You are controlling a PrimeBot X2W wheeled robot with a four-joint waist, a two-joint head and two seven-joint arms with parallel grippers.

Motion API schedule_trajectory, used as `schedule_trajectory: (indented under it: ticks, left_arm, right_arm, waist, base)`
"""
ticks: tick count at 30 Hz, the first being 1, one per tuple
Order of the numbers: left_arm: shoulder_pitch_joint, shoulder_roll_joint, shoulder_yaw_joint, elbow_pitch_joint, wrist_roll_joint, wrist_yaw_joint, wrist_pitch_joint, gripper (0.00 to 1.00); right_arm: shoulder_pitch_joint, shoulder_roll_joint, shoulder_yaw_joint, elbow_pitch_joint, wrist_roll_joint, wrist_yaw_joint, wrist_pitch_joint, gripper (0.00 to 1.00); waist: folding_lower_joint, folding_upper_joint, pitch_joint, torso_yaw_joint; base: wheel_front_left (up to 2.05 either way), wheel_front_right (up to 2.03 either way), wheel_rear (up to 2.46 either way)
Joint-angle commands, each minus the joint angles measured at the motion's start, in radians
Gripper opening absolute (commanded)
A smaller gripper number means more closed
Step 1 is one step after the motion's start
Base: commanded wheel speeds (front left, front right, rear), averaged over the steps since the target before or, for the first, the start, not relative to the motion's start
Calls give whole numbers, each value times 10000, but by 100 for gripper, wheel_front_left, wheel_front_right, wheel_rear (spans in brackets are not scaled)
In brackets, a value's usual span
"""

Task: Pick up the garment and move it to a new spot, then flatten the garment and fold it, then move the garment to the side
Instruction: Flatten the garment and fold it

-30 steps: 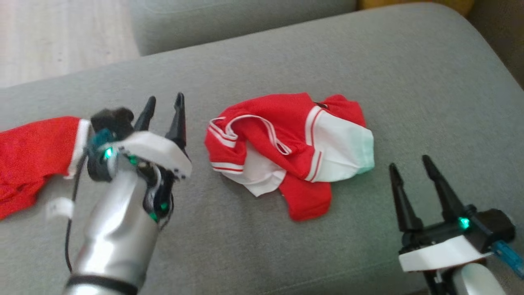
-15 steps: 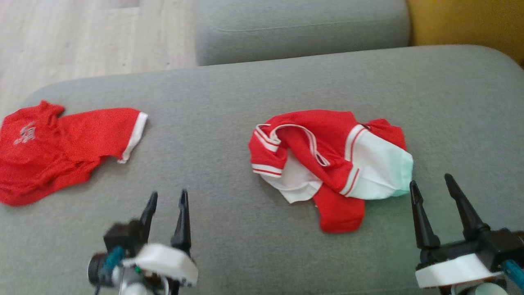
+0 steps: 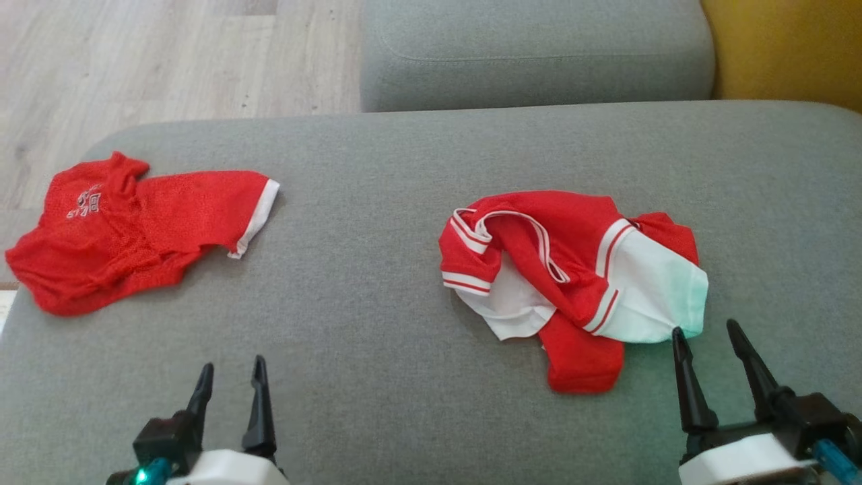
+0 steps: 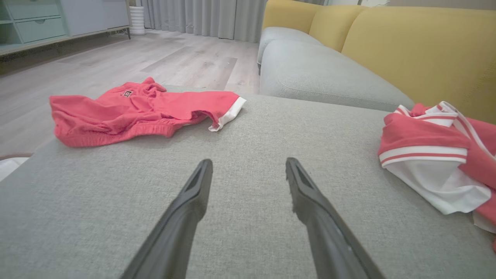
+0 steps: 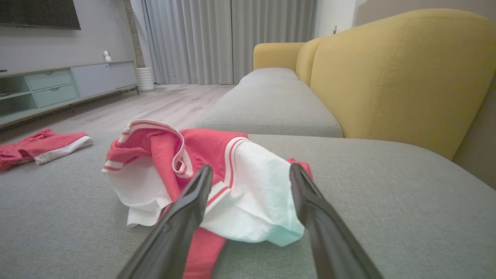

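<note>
Garment (image 3: pixel 572 283) crumpled centre right on sofa (image 3: pixel 377 202); right gripper (image 3: pixel 704 328) just below it, left gripper (image 3: pixel 233 364) lower left, both spread apart, empty.

1. A broad grey fabric sofa cushion (image 3: pixel 377 175) lies nearest.
2. Beyond the cushion sits a second grey seat (image 5: pixel 271 104).
3. Mustard-yellow backrests (image 5: pixel 399 77) rise along the cushion's right side.
4. Pale wood-plank floor (image 4: pixel 116 62) spreads left of the cushion.
5. Across that floor from the cushion, a low pale-green cabinet (image 5: pixel 58 87) lines a grey wall (image 5: pixel 38 46); grey curtains (image 5: pixel 217 38) hang far beyond.
</note>
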Motion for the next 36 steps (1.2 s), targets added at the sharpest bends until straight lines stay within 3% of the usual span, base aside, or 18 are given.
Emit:
schedule_trajectory:
  ticks: [1,13,21,26,36]
  left_arm:
    - [-355,-22,442,-373,150,-103,-123,100]
    - [-440,-116,616,-267,281,-325,-124,100]
    - [-551,-126,461,-325,104,-278,-124,100]
    - [-786,-127,-161,-333,-199,-141,-124,100]
    - [-1264,-128,-1676,-394,-1053,493,-124,100]
  right_arm:
    - [-110,-84,162,-188,34,-7,-111,100]
    - [-372,-20,536,-108,94,-7,-111,100]
    - [-1477,-230,2513,181,365,-7,-25,100]
    - [-2619,-314,3586,843,1011,-7,1213,100]
    - [-3972,175,3438,2007,2695,-7,3681,100]
  waist:
    - [0,-1,-21,65]
    - [0,-1,13,100]
    - [0,-1,186,123]
    - [0,-1,511,539]
    - [0,-1,1199,1796]
  base:
    - [0,0,0]
    - [0,0,0]
    - [0,0,0]
    - [0,0,0]
    - [0,0,0]
